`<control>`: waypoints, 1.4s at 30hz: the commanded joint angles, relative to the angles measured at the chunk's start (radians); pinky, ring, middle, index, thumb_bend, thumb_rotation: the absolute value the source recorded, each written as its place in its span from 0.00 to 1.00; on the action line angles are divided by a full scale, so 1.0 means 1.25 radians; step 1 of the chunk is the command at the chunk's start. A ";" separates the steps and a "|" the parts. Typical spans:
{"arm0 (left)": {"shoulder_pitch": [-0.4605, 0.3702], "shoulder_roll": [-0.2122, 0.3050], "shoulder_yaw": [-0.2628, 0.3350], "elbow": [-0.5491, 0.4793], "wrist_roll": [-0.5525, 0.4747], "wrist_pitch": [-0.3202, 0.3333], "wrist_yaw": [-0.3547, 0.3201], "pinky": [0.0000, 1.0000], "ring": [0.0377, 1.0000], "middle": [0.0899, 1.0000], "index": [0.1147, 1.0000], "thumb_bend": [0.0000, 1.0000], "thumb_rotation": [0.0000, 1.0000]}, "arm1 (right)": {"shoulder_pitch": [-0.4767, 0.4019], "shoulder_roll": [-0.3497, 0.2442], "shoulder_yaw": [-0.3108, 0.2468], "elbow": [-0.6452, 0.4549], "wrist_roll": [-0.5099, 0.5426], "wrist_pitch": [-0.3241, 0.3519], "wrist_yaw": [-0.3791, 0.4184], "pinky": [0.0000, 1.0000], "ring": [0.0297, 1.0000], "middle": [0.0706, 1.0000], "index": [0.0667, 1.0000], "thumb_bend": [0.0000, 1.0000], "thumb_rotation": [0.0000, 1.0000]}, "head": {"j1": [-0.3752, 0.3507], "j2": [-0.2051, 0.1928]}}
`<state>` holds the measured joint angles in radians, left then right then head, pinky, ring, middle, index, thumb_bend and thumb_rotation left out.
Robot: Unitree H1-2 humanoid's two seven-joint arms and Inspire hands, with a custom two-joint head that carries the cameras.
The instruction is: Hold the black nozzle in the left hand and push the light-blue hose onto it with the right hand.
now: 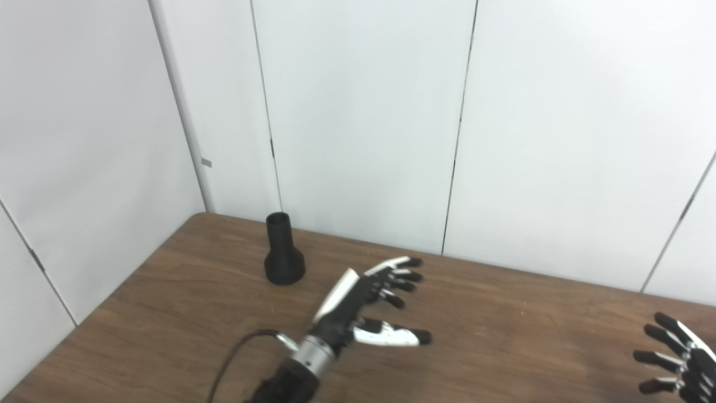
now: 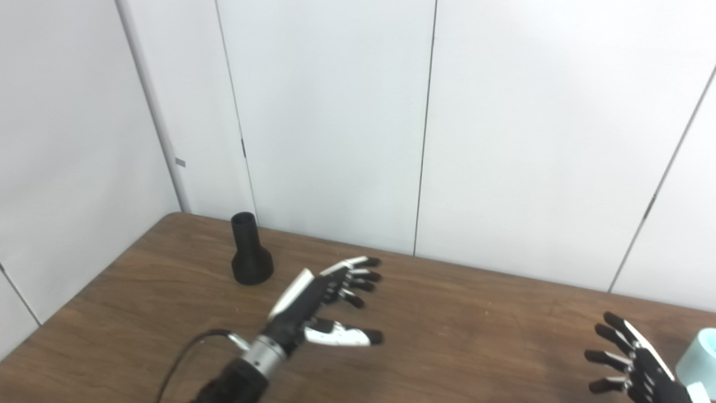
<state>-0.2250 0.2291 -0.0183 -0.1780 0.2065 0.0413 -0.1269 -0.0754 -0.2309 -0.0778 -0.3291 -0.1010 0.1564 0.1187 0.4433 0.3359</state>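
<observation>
The black nozzle stands upright on the brown table, wide base down, near the back left corner. My left hand is open over the table's middle, to the right of the nozzle and a little nearer to me, not touching it. My right hand is open at the bottom right, fingers spread. The light-blue hose shows only as a pale end at the right edge of the right eye view, just right of my right hand; I cannot tell if they touch.
The wooden table is ringed by white wall panels at the back and left. A black cable loops from my left wrist.
</observation>
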 commanded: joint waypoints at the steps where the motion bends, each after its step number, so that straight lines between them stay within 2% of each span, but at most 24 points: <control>1: -0.039 0.048 0.026 -0.035 0.023 -0.043 0.015 0.61 0.75 0.75 0.75 0.78 0.19 | -0.027 -0.005 -0.010 -0.006 0.008 -0.037 -0.014 0.53 0.73 0.85 0.90 0.75 0.00 | 0.002 -0.001; 4: -0.055 0.103 0.045 -0.043 0.074 -0.054 0.024 0.60 0.74 0.74 0.74 0.78 0.18 | -0.030 -0.004 -0.011 -0.002 0.009 -0.038 -0.015 0.52 0.72 0.85 0.90 0.75 0.00 | 0.010 -0.005; 7: -0.067 0.142 0.059 -0.052 0.110 -0.041 0.021 0.60 0.73 0.73 0.74 0.78 0.18 | -0.031 -0.005 -0.013 0.002 0.010 -0.040 -0.015 0.52 0.72 0.85 0.90 0.75 0.00 | 0.015 -0.006; 10: -0.082 0.186 0.089 -0.051 0.132 -0.014 0.019 0.67 0.80 0.75 0.75 0.80 0.23 | -0.032 -0.005 -0.013 0.009 0.011 -0.041 -0.013 0.51 0.72 0.85 0.88 0.75 0.00 | 0.019 -0.005; 16: -0.113 0.217 0.133 0.010 0.156 -0.017 0.055 0.77 0.87 0.81 0.78 0.81 0.29 | -0.032 -0.010 -0.014 0.014 0.016 -0.040 -0.009 0.51 0.72 0.85 0.87 0.75 0.00 | 0.023 -0.005; 21: -0.155 0.238 0.162 0.029 0.207 0.007 0.095 0.82 0.90 0.86 0.83 0.81 0.25 | -0.031 -0.015 -0.018 0.016 0.022 -0.037 -0.007 0.51 0.72 0.85 0.87 0.74 0.00 | 0.027 -0.002; 24: -0.176 0.223 0.177 0.058 0.253 0.013 0.162 0.89 0.94 0.89 0.85 0.80 0.23 | -0.034 -0.014 -0.016 0.020 0.019 -0.038 -0.008 0.51 0.72 0.85 0.87 0.74 0.00 | 0.028 -0.002; 27: -0.196 0.199 0.179 0.106 0.321 0.011 0.269 0.90 0.96 0.90 0.86 0.79 0.25 | -0.034 -0.013 -0.014 0.022 0.018 -0.036 -0.008 0.51 0.72 0.85 0.87 0.73 0.00 | 0.032 -0.001; 29: -0.209 0.190 0.175 0.131 0.352 0.037 0.308 0.88 0.96 0.92 0.88 0.79 0.28 | -0.034 -0.013 -0.014 0.019 0.018 -0.032 -0.008 0.51 0.72 0.85 0.87 0.73 0.00 | 0.033 0.000; 31: -0.218 0.184 0.174 0.141 0.355 0.079 0.301 0.87 0.97 0.92 0.89 0.80 0.30 | -0.034 -0.015 -0.016 0.018 0.020 -0.032 -0.007 0.51 0.72 0.85 0.87 0.73 0.00 | 0.033 0.002; 34: -0.224 0.181 0.170 0.161 0.326 0.131 0.264 0.88 0.98 0.93 0.93 0.83 0.35 | -0.033 -0.017 -0.017 0.019 0.019 -0.034 -0.006 0.51 0.72 0.85 0.87 0.72 0.00 | 0.033 0.004; 37: -0.227 0.184 0.160 0.186 0.312 0.174 0.236 0.88 0.98 0.95 0.97 0.89 0.35 | -0.033 -0.020 -0.017 0.016 0.019 -0.034 -0.006 0.51 0.72 0.85 0.86 0.72 0.00 | 0.033 0.007; 39: -0.230 0.192 0.148 0.207 0.314 0.207 0.219 0.92 1.00 0.96 0.99 0.91 0.35 | -0.032 -0.022 -0.019 0.015 0.020 -0.035 -0.006 0.51 0.72 0.85 0.86 0.72 0.00 | 0.032 0.010; 42: -0.235 0.203 0.126 0.218 0.331 0.291 0.180 0.99 1.00 0.98 0.98 0.92 0.35 | -0.029 -0.024 -0.021 0.011 0.021 -0.035 -0.005 0.51 0.72 0.85 0.86 0.72 0.00 | 0.031 0.015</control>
<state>-0.4641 0.4436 0.1452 0.1096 0.5966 0.3694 0.1076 -0.0894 -0.2386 -0.0885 -0.2854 -0.0857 0.1496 0.1180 0.4832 0.3559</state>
